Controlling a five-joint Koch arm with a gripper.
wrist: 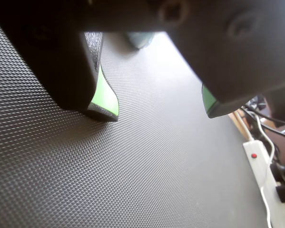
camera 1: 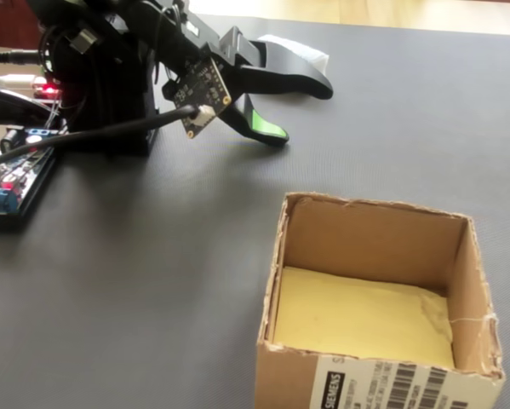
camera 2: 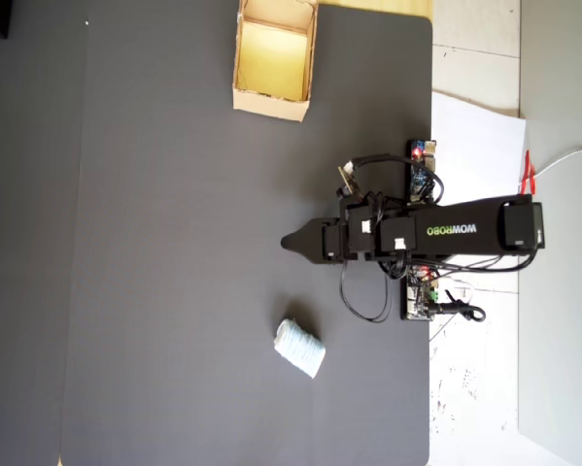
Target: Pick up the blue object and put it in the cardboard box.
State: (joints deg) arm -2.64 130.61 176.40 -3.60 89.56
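Hand [wrist: 161, 111] is being held spread and empty, low over the surface [camera 2: 174, 291]. Blue object [camera 2: 299, 348] is lying off to its side, apart, long axis slanted across the hand's line.

Dark grey textured mat [camera 2: 174, 243] covers most of the overhead view, fine diamond grain in the wrist view. White sheet [camera 2: 475, 146] right of it, pale tiled floor [camera 2: 475, 39] upper right. White power strip [wrist: 261, 175] with red switch at lower right of the wrist view, black cables beside it. Bright daylight glare on the mat.
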